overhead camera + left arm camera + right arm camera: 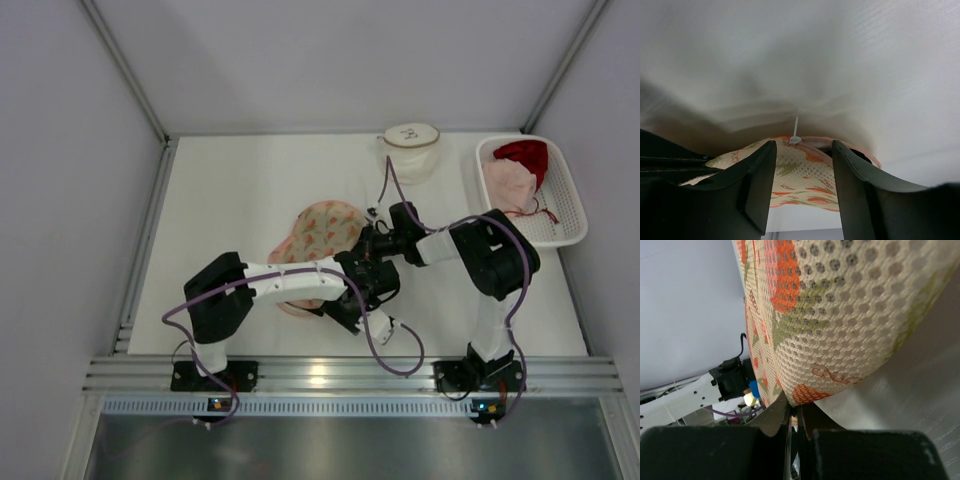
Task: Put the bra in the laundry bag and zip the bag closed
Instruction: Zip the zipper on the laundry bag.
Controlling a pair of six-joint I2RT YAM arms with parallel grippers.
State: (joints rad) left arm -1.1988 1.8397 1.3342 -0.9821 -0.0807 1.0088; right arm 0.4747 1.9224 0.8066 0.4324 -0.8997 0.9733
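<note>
Left wrist: laundry bag [801,182] lies between the parted jaws.

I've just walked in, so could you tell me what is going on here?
The right arm pinches an edge of the floral mesh laundry bag in shut jaws. The left arm has open jaws astride the bag, just short of its white zipper pull. Whether it is zipped is unclear.

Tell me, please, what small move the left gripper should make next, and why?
Probably ease the left gripper forward and close on the white zipper pull: it stands beyond the open fingers, and the right gripper pinches the mesh laundry bag, bracing it.
</note>
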